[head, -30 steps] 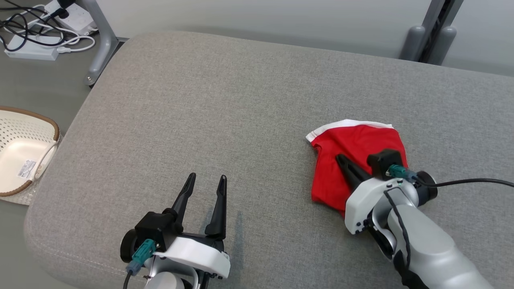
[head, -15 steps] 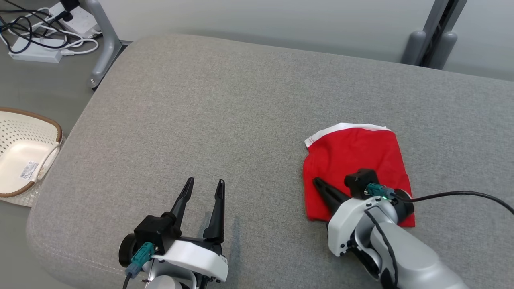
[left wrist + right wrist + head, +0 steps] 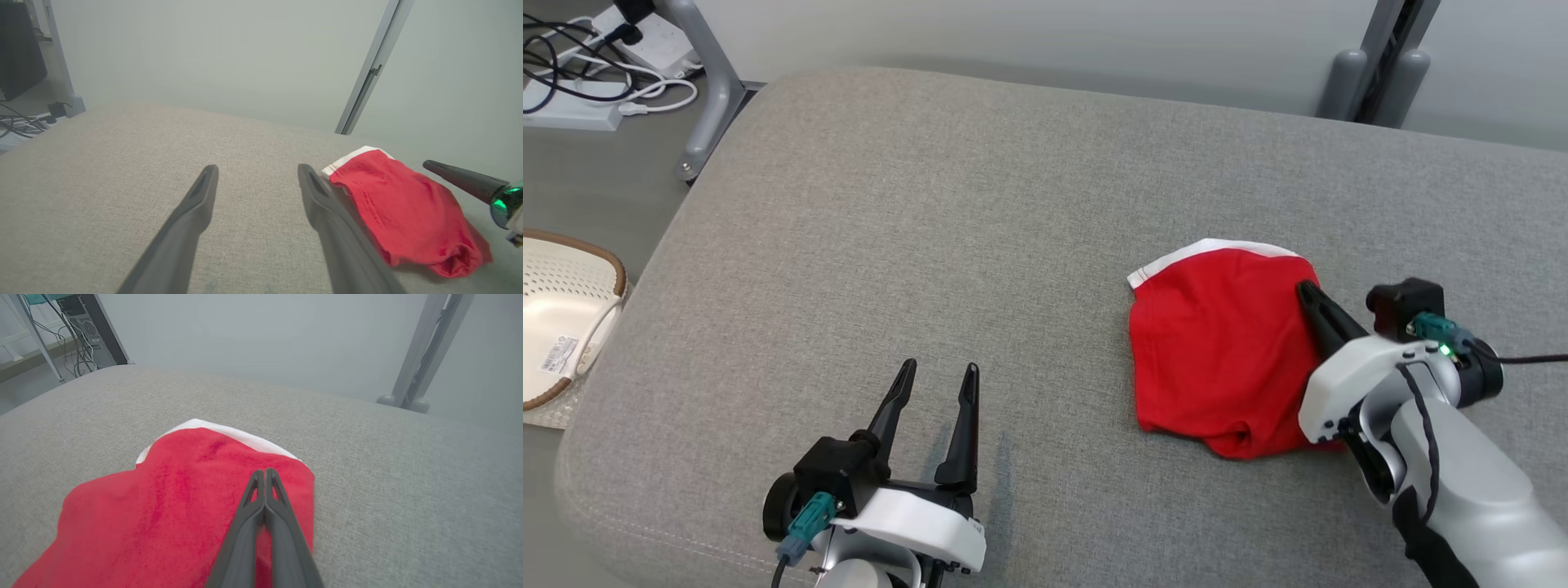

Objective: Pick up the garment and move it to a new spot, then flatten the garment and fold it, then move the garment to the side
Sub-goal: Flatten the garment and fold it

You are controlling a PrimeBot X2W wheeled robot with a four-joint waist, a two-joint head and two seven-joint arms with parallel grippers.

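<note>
Red fabric garment with a white band (image 3: 1217, 351) lies on the right half of the grey woven upholstered surface (image 3: 931, 204), white band on the far edge, a small bunched fold at the near right corner. The rest of the cloth is fairly flat. Right gripper (image 3: 1307, 288): both dark fingers pressed fully together, nothing pinched between them; in the right wrist view the right gripper (image 3: 265, 471) points across the garment (image 3: 175, 506) near its right edge, tips just short of the white band. Cannot tell whether the fingers touch the cloth or sit just above it. Left gripper (image 3: 939, 366): fingers spread wide, holding nothing, held well above bare upholstery near the front edge, well apart from the garment. In the left wrist view the garment (image 3: 408, 208) lies to the right of the left gripper (image 3: 257, 171). A cream perforated plastic basket with a brown rim (image 3: 613, 269) stands on the floor off the left end.
</note>
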